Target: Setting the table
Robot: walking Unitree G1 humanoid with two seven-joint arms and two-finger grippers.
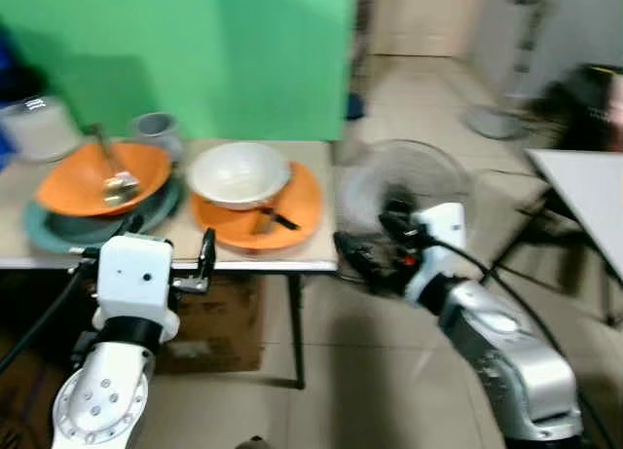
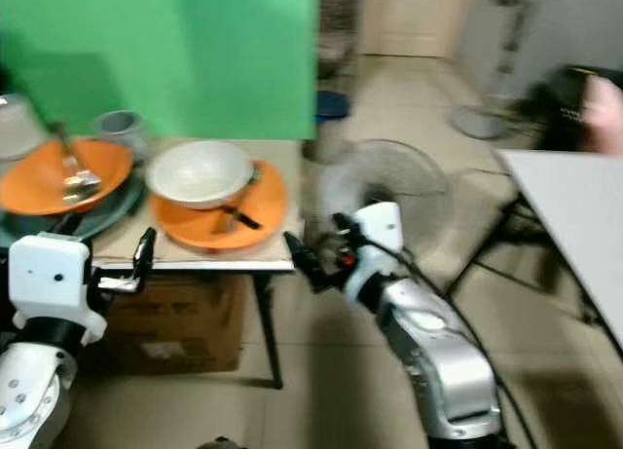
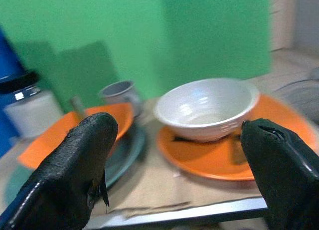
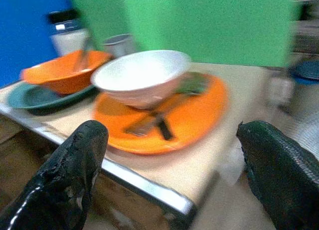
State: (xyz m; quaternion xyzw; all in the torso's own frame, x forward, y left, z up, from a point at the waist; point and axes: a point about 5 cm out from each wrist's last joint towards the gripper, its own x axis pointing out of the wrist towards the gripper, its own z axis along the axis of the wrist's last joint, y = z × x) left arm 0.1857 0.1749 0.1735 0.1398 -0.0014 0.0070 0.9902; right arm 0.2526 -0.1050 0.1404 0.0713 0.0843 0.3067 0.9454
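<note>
A low table [image 1: 292,259] holds a white bowl [image 1: 238,173] on an orange plate [image 1: 297,215], with dark cutlery [image 1: 273,218] lying beside the bowl on that plate. To the left, an orange bowl [image 1: 102,176] with a metal spoon [image 1: 117,181] sits on a teal plate [image 1: 58,233]. A grey cup [image 1: 156,128] stands behind them. My left gripper [image 1: 167,239] hovers open at the table's front edge, facing the dishes [image 3: 204,108]. My right gripper [image 1: 365,246] is open just off the table's right front corner, pointing at the orange plate [image 4: 194,115].
A cardboard box [image 1: 209,322] sits under the table. A round floor fan [image 1: 404,181] stands right of it, behind my right arm. A white table [image 1: 589,191] is at the far right. A lidded white container [image 1: 39,128] stands at the back left, before a green screen [image 1: 195,50].
</note>
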